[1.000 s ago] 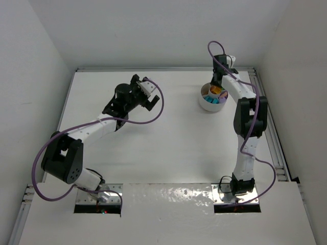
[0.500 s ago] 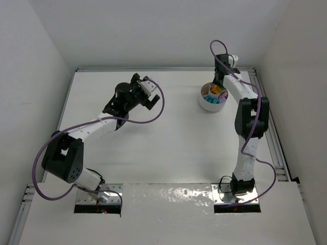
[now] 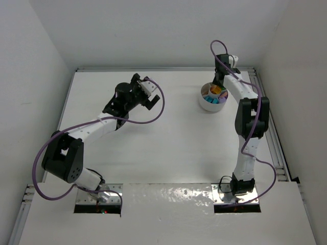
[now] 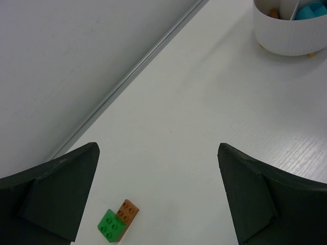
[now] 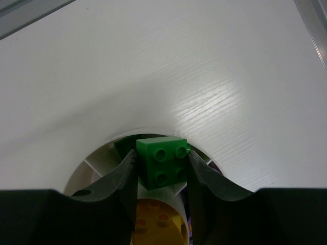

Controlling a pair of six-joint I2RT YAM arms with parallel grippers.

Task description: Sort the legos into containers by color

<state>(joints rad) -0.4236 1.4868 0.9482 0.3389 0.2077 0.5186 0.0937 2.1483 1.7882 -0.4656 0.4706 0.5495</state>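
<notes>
Since a second ago, we note only a slight shift at the right wrist; the left arm is unchanged. Left gripper (image 4: 157,148) hovers, fingers wide apart, above a loose green brick (image 4: 111,225) touching a brown brick (image 4: 128,210) on the table (image 3: 179,143). The divided white dish (image 3: 212,105) holds orange, teal and yellow pieces. Right gripper (image 5: 162,154), over the dish, is clamped on a held green brick (image 5: 162,162).

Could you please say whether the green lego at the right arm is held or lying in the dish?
Held: the green lego sits clamped between the right arm's jaws, above the white dish.
</notes>
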